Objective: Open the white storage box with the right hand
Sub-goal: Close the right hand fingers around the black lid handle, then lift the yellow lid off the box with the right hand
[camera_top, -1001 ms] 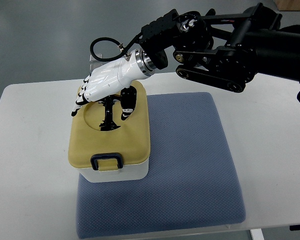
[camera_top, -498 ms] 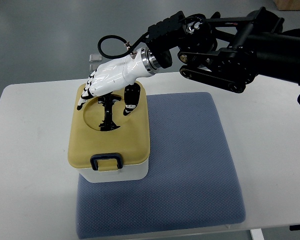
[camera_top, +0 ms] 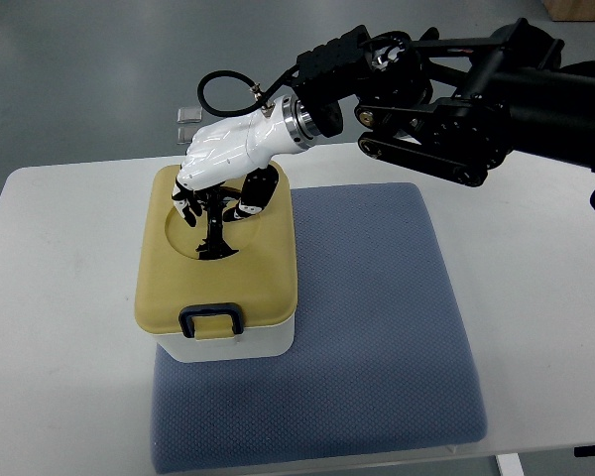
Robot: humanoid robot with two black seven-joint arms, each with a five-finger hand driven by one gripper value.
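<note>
**One hand curled down into the lid's round dip**

One arm only in the shot, the black right one reaching in from the far right corner. Its white right hand [camera_top: 221,174] sits over the far half of the tan lid [camera_top: 218,273], fingers [camera_top: 187,205] curled downward around the black handle [camera_top: 214,226] in the lid's circular recess. Looks like a grip, though whether it's fully tight is hard to say. The white storage box [camera_top: 228,342] rests on the left edge of the blue pad [camera_top: 377,327], lid on, black latch [camera_top: 211,319] at the near side. Pad lies on the white surface [camera_top: 59,327].
</note>
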